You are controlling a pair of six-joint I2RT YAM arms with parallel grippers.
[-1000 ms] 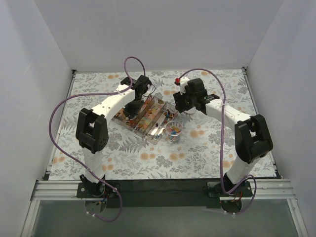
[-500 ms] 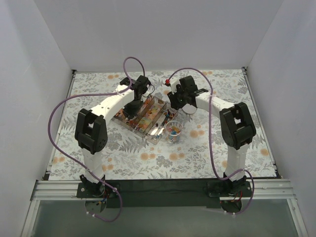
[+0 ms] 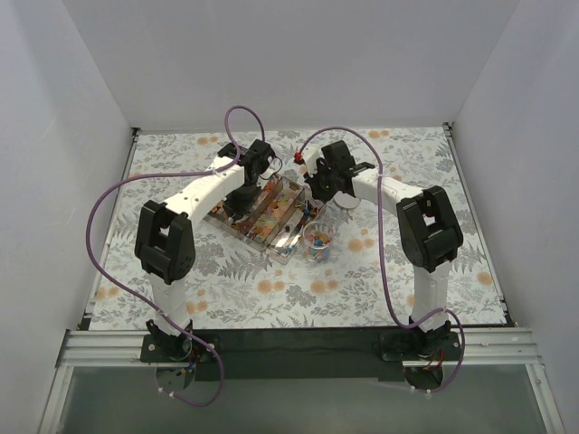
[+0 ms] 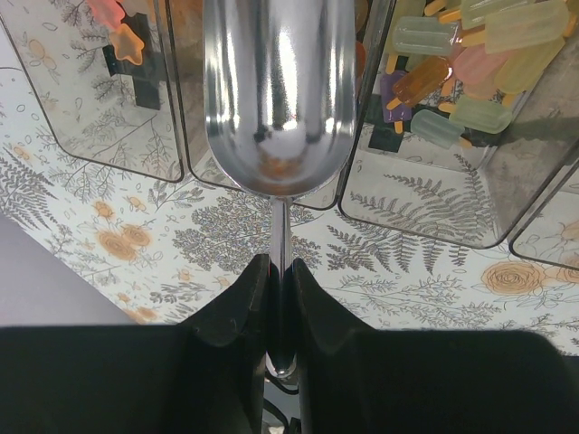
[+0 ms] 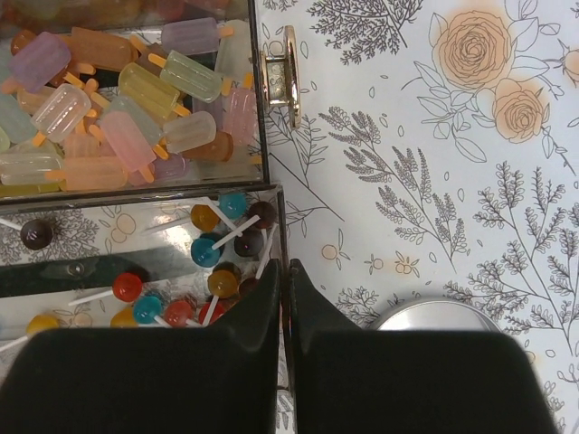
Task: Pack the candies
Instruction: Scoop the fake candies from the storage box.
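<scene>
A clear box (image 3: 268, 215) with several compartments holds the candies: pale ice-lolly shapes (image 5: 136, 99) in one, round lollipops (image 5: 215, 264) in the one beside it. More ice-lolly candies (image 4: 470, 81) show in the left wrist view. My left gripper (image 4: 279, 268) is shut on the thin handle of the metal scoop (image 4: 279, 90), whose bowl hangs over the box's compartments. My right gripper (image 5: 288, 273) is shut on the box's thin outer wall (image 5: 282, 226) beside the lollipops. A small clear cup (image 3: 318, 240) with mixed candies stands in front of the box.
A gold latch (image 5: 280, 77) sits on the box's side. A round metal lid (image 5: 434, 312) lies on the flowered tablecloth (image 5: 470, 181) just right of my right fingers. White walls close in the table on three sides.
My right arm has swung left to the box's right end and its jaws have closed on the box's wall. The left arm and the scoop have stayed still.
</scene>
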